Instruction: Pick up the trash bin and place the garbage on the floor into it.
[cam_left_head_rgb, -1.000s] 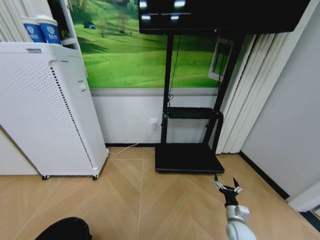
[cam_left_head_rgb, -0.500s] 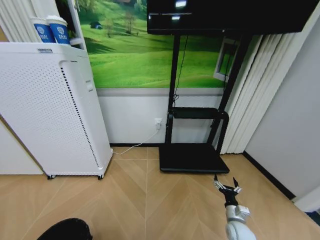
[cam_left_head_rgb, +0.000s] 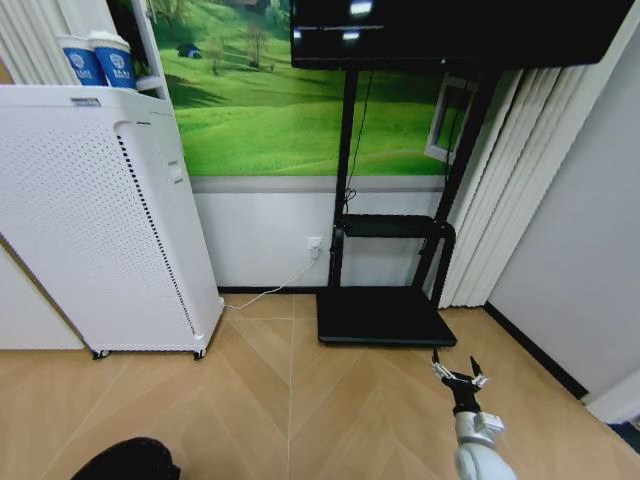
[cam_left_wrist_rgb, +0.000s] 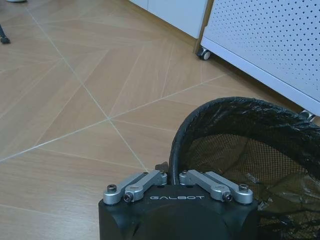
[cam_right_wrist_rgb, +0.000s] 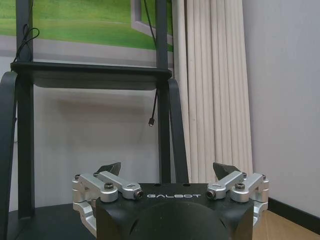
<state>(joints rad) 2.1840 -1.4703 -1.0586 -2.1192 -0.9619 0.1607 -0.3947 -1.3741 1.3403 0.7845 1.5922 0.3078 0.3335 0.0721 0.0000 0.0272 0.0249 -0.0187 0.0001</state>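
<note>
The left gripper (cam_left_wrist_rgb: 172, 176) is clamped on the rim of the bin (cam_left_wrist_rgb: 240, 145), its fingers pinched narrow with the black rim running up between them. The bin hangs just beyond the gripper, tilted so its mouth faces the wrist camera. In the head view the bin (cam_left_head_rgb: 128, 460) is a dark rounded shape at the bottom edge, left of centre, above the floor (cam_left_head_rgb: 290, 410).

Bin: round, black, fine mesh wall you can see through, with a thick rolled rim that looks wrapped in crinkled black plastic. Something pale and crumpled lies inside at the bottom; cannot tell what it is.

The right gripper (cam_left_head_rgb: 458, 378) is held low at lower right, out over the floor just in front of the stand base (cam_left_head_rgb: 385, 316), not touching anything. Its fingers are spread wide, holding nothing; in the right wrist view the dark tips of the gripper (cam_right_wrist_rgb: 170, 170) stand well apart on silver linkages.

Floor: light wood planks in a herringbone pattern, smooth. A tall white cabinet (cam_left_head_rgb: 95, 220) with perforated sides sits on small castors at left, and its dotted panel (cam_left_wrist_rgb: 270, 45) stands near the bin. Black metal TV stand with a flat base and a shelf. Pleated off-white curtain (cam_right_wrist_rgb: 212, 85) beside it. Green meadow mural (cam_left_head_rgb: 260, 90) on the wall.
</note>
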